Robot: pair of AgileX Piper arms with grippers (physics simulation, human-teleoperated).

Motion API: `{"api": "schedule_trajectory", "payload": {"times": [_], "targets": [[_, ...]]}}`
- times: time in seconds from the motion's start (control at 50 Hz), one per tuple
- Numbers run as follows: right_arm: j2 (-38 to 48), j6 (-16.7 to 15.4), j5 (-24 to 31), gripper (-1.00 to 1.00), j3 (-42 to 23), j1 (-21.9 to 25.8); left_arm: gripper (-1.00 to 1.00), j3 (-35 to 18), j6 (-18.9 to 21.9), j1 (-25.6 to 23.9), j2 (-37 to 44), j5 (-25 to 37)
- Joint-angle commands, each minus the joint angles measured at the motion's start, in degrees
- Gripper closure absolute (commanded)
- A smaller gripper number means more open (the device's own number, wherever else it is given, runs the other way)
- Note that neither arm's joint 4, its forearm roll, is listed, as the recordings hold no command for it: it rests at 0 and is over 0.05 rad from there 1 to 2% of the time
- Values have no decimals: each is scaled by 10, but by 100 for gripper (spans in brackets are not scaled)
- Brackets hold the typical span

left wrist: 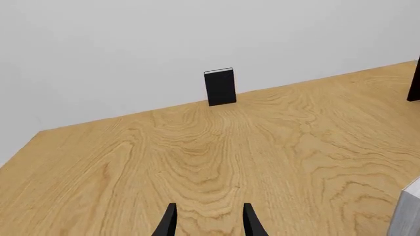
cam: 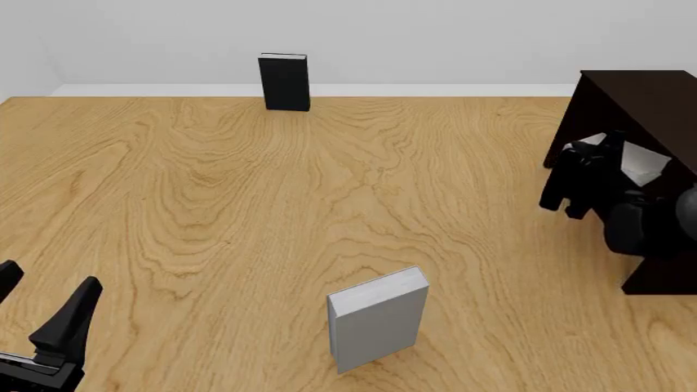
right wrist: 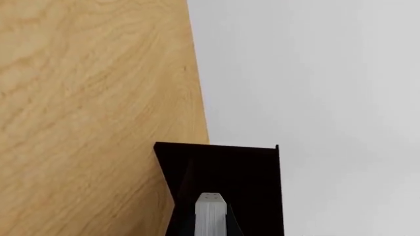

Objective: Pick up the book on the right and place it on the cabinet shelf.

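Desk (cam: 218,212) grain runs wide and bare on the left, where the left end effector (cam: 38,314) hovers low near the front corner with its two dark fingers spread apart and nothing between them. Far back along the desk's rear edge a black book (cam: 284,82) stands upright, well apart from everything else. Nearer the front, about midway across, a light-grey book (cam: 378,319) stands on end, its cover turned slightly; it is not the one in hand.

Over on the right, the right end effector (cam: 593,184) is raised up beside the dark cabinet (cam: 642,106), and a pale grey book (cam: 632,162) shows between its fingers. In the right wrist view the book (right wrist: 211,214) sits clamped edge-on between the two fingers, its long axis running along them and pointing into the cabinet's dark opening (right wrist: 229,167). The cabinet shelf itself I cannot pick out clearly in that dark interior.

So the book seems to be lifted and carried, with placement not yet done. The relation that matters: the cabinet lies straight ahead of the right end effector, just beyond the book's leading end, and the right arm is the only one near. The left arm is well apart and plays no part.
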Motion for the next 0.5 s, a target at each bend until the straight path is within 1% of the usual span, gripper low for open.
{"api": "schedule_trajectory", "payload": {"times": [0.02, 0.22, 0.5], "targets": [[10, 6, 4, 100, -21, -9, -100, 0, 0, -1, 0, 1], [20, 18, 30, 100, -36, -18, -100, 0, 2, 1, 0, 0], [27, 24, 43, 100, -50, -28, -100, 0, 3, 1, 0, 0]]}}
